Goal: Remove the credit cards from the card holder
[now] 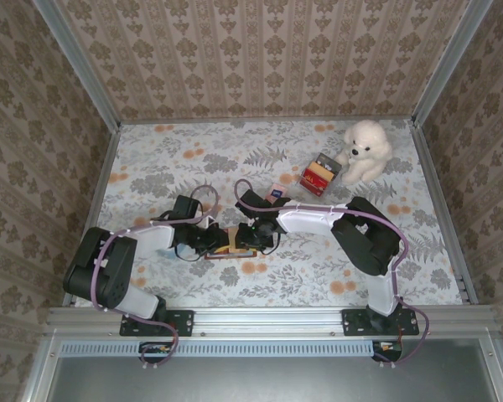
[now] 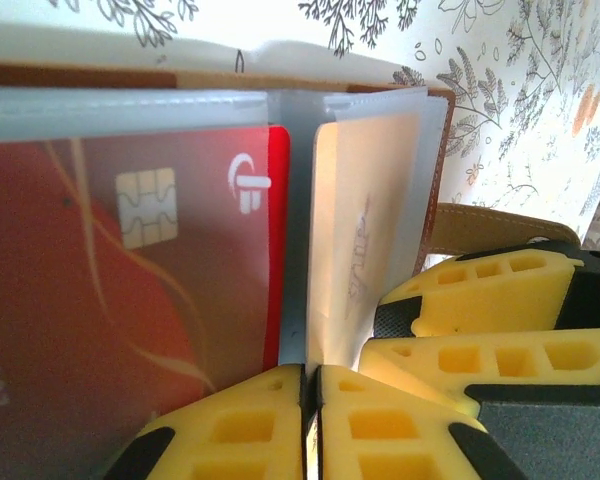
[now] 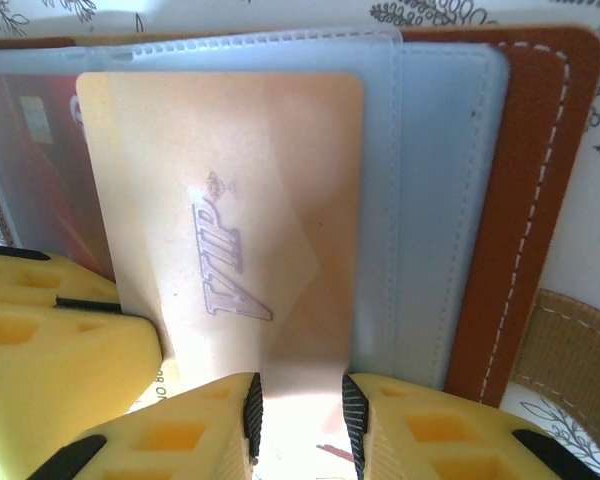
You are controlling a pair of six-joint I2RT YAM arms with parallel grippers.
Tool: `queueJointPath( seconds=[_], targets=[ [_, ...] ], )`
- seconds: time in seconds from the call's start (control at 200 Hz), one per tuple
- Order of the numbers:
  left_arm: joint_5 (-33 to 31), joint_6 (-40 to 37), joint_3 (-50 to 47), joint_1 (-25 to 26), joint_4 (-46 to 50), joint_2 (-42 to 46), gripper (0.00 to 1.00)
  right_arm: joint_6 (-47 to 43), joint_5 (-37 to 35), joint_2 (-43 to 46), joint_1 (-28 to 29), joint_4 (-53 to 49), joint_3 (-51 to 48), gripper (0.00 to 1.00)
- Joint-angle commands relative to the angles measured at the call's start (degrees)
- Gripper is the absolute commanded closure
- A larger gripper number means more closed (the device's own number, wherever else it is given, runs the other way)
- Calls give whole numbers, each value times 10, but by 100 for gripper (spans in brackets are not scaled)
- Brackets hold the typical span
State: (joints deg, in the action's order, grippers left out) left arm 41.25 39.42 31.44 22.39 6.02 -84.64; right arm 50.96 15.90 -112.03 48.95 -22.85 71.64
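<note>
Left gripper (image 2: 310, 425) clenched on edge of gold VIP card in brown card holder (image 1: 226, 248), just 6 o'clock of table centre. Right gripper (image 3: 302, 425) part open over gold VIP card (image 3: 230, 220). Red card (image 2: 130, 300) sits sleeved.

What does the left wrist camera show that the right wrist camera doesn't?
Left wrist: the left tool pinched shut on the edge of the gold VIP card. Right wrist: the right tool part open over the gold VIP card, its lettering readable, plus white stitching on the cover. Both: the red card behind plastic, the brown card holder and its tan strap.
</note>
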Motion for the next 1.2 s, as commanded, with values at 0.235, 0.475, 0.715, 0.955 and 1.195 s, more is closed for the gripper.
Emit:
queueJointPath(
  seconds=[0.235, 0.475, 0.715, 0.955, 1.195],
  targets=[
    [-9, -27, 17, -7, 45, 25, 95, 3, -15, -33, -4, -39, -22, 67],
    [-71, -37, 22, -9, 89, 49, 100, 12, -23, -31, -5, -38, -28, 66],
    [-100, -47, 32, -13, 145, 90, 100, 19, -23, -21, -10, -25, -35, 66],
    [-147, -60, 85, -16, 252, 156, 100, -15, -5, 21, -12, 13, -25, 66],
    [-174, -51, 140, -20, 255, 219, 100, -72, 24, 112, -27, 65, -7, 46]
  ],
)
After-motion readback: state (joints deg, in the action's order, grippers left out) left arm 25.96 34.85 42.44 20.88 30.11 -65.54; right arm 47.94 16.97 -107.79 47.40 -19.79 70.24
